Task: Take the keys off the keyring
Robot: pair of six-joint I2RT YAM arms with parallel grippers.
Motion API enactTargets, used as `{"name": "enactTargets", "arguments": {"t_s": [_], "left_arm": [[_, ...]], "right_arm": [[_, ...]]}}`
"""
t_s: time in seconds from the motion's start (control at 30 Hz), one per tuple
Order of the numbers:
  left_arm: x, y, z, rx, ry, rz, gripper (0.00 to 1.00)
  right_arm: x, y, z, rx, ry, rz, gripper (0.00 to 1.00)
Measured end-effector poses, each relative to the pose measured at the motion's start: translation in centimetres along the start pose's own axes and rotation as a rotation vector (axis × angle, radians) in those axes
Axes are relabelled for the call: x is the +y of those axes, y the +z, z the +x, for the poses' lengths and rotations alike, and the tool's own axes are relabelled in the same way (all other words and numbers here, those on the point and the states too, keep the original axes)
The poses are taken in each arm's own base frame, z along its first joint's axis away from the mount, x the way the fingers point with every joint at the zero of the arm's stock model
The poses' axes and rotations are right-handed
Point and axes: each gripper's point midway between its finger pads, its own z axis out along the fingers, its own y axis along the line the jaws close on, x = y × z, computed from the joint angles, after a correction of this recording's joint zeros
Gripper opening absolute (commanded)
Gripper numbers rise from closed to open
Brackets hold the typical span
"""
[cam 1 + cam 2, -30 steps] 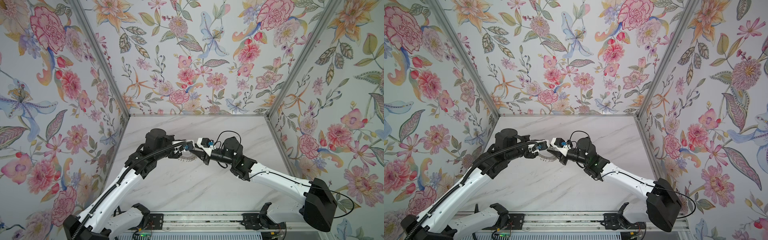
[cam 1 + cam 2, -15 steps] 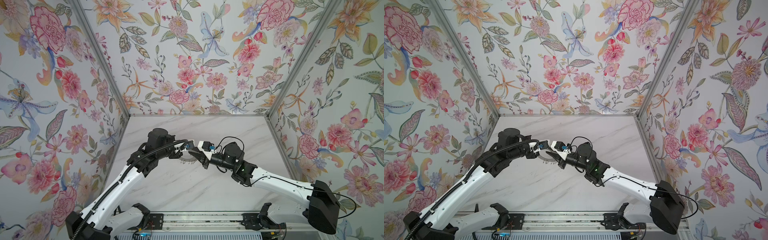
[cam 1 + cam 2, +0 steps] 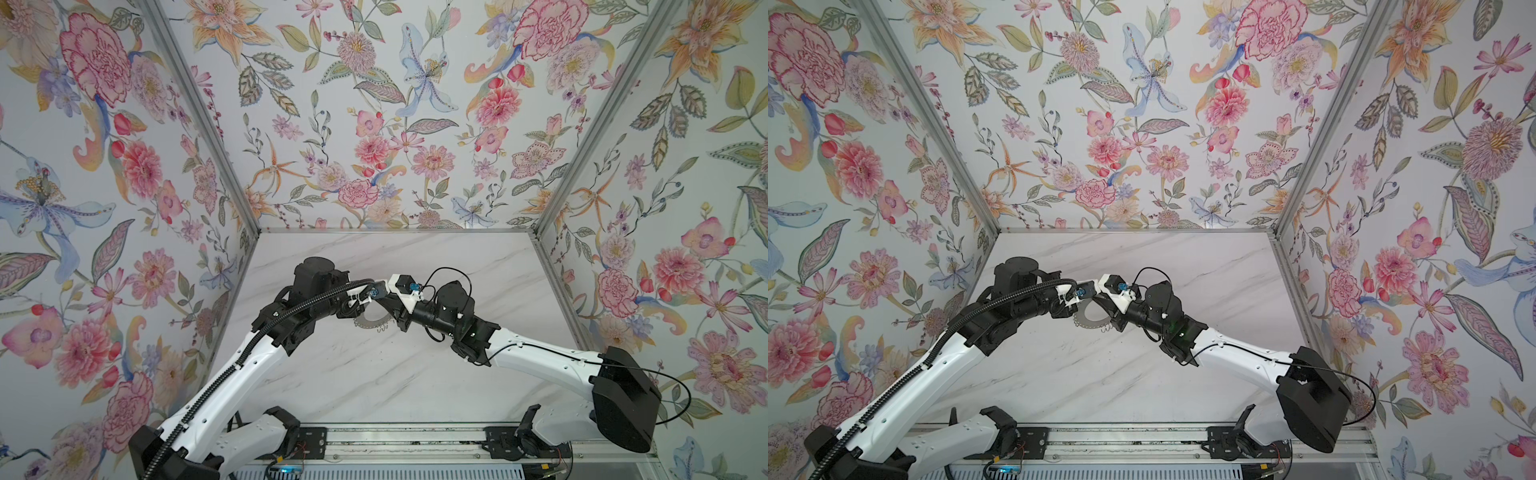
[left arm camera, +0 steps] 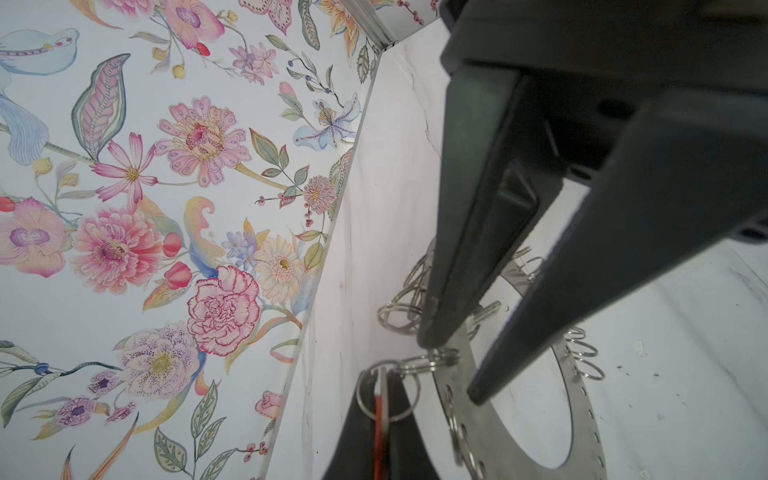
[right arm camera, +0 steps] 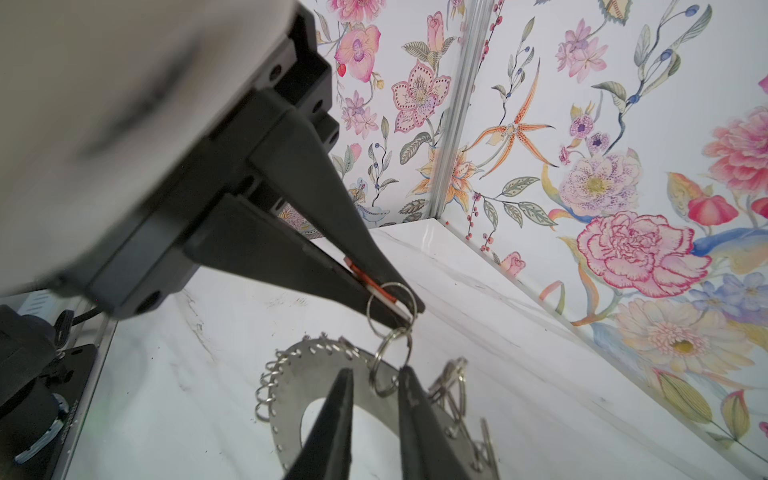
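Floral walls [image 3: 374,124] — white marble floor [image 3: 374,374]

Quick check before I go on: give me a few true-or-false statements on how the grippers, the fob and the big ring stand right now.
1. The left gripper is shut on the orange-red oblong plastic fob. True.
2. The fob hangs free of the large flat silver metal keyring. False: small wire split rings chain it to the keyring's rim.
3. The right gripper is well away from the keyring. False: its jaws stand on either side of the keyring's band.
4. Many small wire loops line the keyring's outer rim. True.
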Motion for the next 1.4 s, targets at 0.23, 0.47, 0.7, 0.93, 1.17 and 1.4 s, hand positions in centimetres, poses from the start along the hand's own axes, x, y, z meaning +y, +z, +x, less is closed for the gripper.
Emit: {"name": "enactTargets", "arguments": {"t_s": [0.23,0.47,0.7,0.93,1.17,1.4], "left_arm": [[0.1,-0.1,-0.1,-0.003,0.001,-0.003,0.00],[0.0,-0.1,-0.1,-0.003,0.001,-0.002,0.00],[0.1,-0.1,-0.2,-0.007,0.002,-0.005,0.00],[-0.1,-0.1,0.0,0.002,-0.011,0.001,0.00],[0.3,-0.2,0.4,0.022,-0.040,-0.017,0.00],[1.0,-0.3,0.5,0.027,-0.091,-0.042,0.00]], "right_arm": [[-0.5,0.4,-0.3,-0.004,0.023,0.004,0.18],[-0.5,0.4,-0.6,-0.013,0.048,-0.006,0.16],[-0.4,0.4,-1.4,-0.029,0.057,-0.016,0.09],[-0.9,0.4,-1.4,-0.027,0.058,-0.004,0.00],[-1.1,0.3,-1.7,-0.044,0.058,0.001,0.00],[-1.3,-1.1,-4.2,-0.169,0.082,-0.031,0.00]]}}
